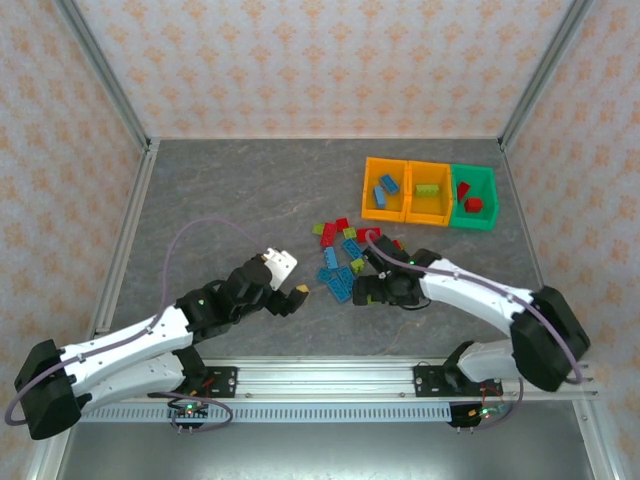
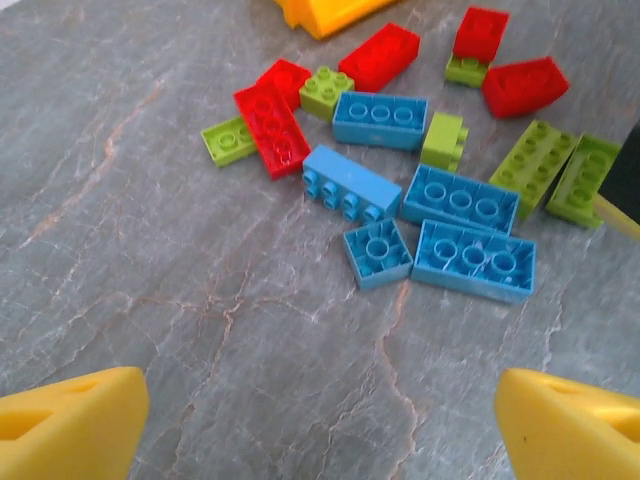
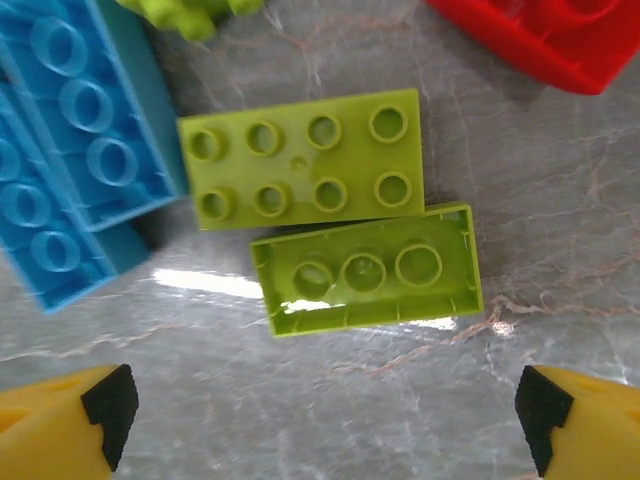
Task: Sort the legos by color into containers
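left pincer (image 2: 320, 430) and right pincer (image 3: 325, 420) wide open, empty; hollow-side-up lime-green plastic brick (image 3: 368, 268) looks light, rigid, slick, so pinch its long sides.

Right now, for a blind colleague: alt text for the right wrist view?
Two lime green bricks lie touching on the grey table, one studs up, one underside up, before the open right gripper; blue bricks left, red brick top right.

Two lime legos (image 3: 300, 160) touching, blue legos (image 3: 75, 140) left, red lego (image 3: 540, 30) upper right, end effector (image 3: 325, 410) spread wide
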Motion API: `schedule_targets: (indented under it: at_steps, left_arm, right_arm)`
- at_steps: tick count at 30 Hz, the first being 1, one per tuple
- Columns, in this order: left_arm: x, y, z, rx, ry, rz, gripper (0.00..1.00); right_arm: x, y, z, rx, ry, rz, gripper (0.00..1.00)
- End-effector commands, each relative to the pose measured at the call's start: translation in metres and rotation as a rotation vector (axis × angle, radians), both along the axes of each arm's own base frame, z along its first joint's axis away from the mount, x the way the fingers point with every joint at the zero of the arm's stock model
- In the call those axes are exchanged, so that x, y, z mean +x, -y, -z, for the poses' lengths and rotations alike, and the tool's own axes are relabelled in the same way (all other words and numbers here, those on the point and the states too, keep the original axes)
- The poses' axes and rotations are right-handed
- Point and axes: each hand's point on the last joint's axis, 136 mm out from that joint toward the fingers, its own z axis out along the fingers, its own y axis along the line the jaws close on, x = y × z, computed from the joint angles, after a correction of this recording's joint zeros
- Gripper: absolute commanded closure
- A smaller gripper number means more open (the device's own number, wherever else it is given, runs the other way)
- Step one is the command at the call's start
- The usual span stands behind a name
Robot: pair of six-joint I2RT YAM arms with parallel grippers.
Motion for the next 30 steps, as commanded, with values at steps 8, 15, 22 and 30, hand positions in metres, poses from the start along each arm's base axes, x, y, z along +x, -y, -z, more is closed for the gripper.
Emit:
schedule_targets:
  at_steps: [8, 15, 22, 30]
  left_arm:
    - [0.010, -0.002, -0.008, -0.019, 0.092, -0.025, 0.08]
    - [0.011, 0.001, -0.002, -0.005, 0.081, -0.020, 0.08]
    - [0.011, 0.003, 0.001, -0.019, 0.090, -0.011, 0.08]
    - [0.012, 0.007, 0.002, -0.036, 0.091, 0.000, 0.08]
  right_arm:
    - [0.023, -0.005, 0.035, -0.123, 0.000, -0.112, 0.07]
    - [0.027, -0.008, 0.037, -0.122, 0.013, -0.110, 0.25]
    - [0.023, -0.008, 0.024, -0.051, 0.050, -0.034, 0.47]
    - [0.046, 0.021, -0.083, 0.072, 0.399, 0.167, 0.50]
